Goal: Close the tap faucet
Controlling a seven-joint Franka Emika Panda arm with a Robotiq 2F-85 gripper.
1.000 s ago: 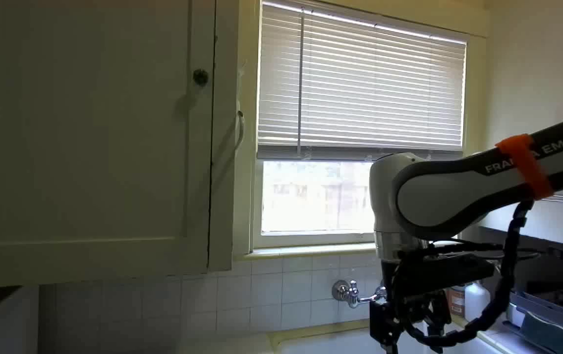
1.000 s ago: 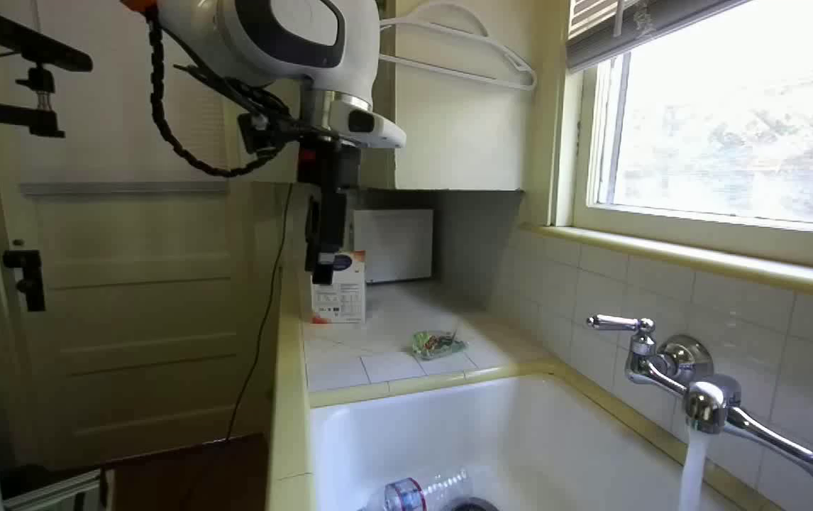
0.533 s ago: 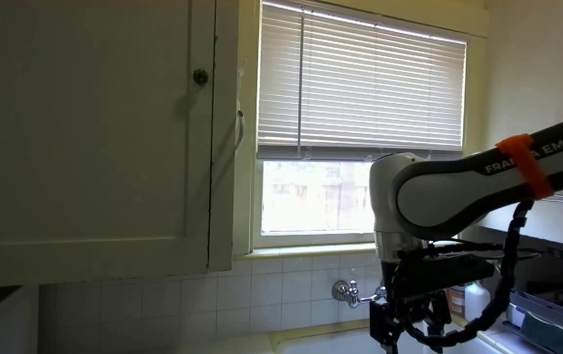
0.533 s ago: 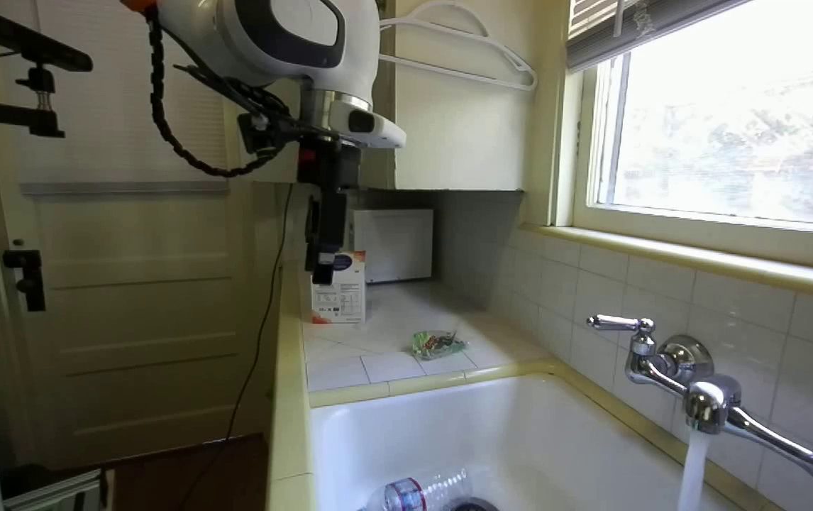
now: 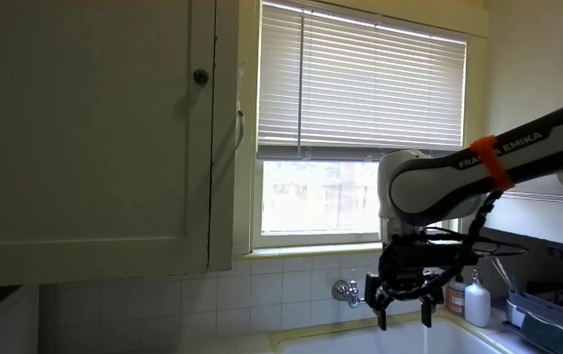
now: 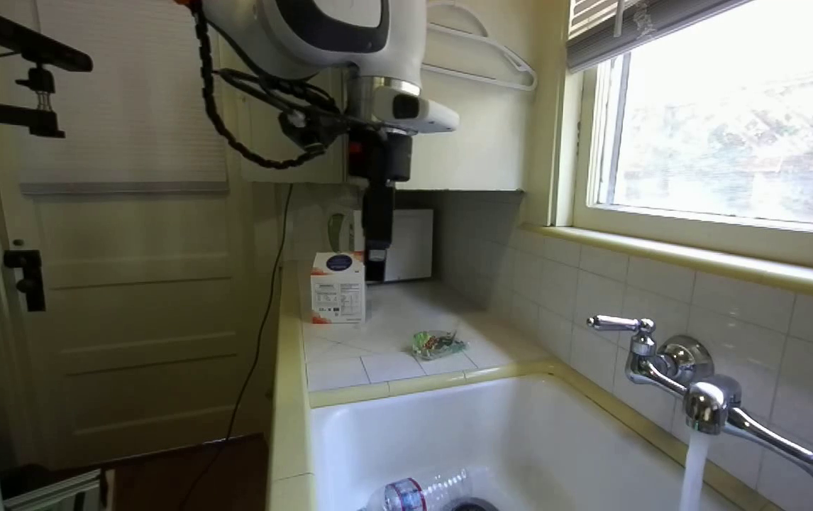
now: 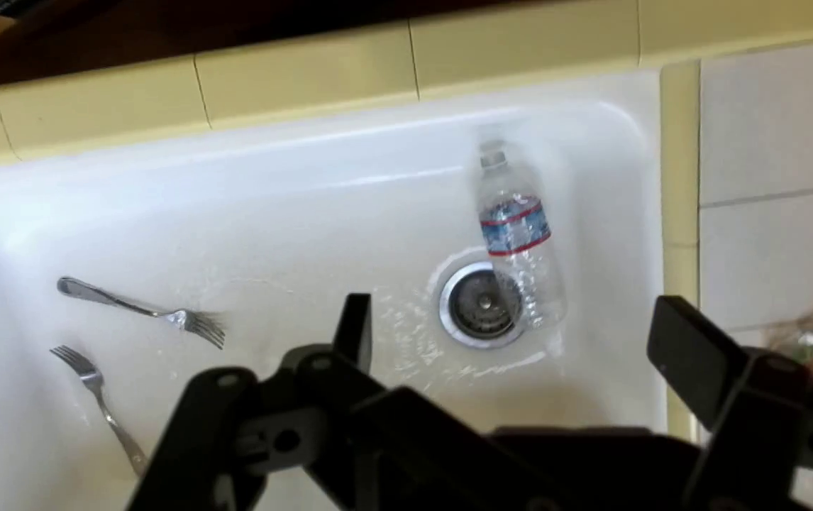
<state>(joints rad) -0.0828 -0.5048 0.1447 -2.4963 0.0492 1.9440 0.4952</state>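
Observation:
The chrome tap faucet (image 6: 713, 403) is on the tiled wall in an exterior view, with a lever handle (image 6: 612, 323) at its near-left end. The handle at its right end is cut by the picture edge. Water (image 6: 694, 468) runs from its spout. In an exterior view the faucet (image 5: 351, 295) is partly hidden behind my gripper (image 5: 404, 320). My gripper also shows in an exterior view (image 6: 376, 268), above the counter level and apart from the faucet. In the wrist view my gripper (image 7: 520, 341) is open and empty over the sink. The faucet is out of the wrist view.
In the white sink (image 7: 293, 213) lie a clear bottle (image 7: 520, 234) partly over the drain (image 7: 477, 305), and two forks (image 7: 137, 301). A box (image 6: 338, 291) and a green packet (image 6: 438, 344) are on the counter. A white bottle (image 5: 477, 302) stands beside the sink.
My arm has moved: the gripper has shifted right toward the window wall in an exterior view, and sits higher and looks smaller in an exterior view. The water still runs.

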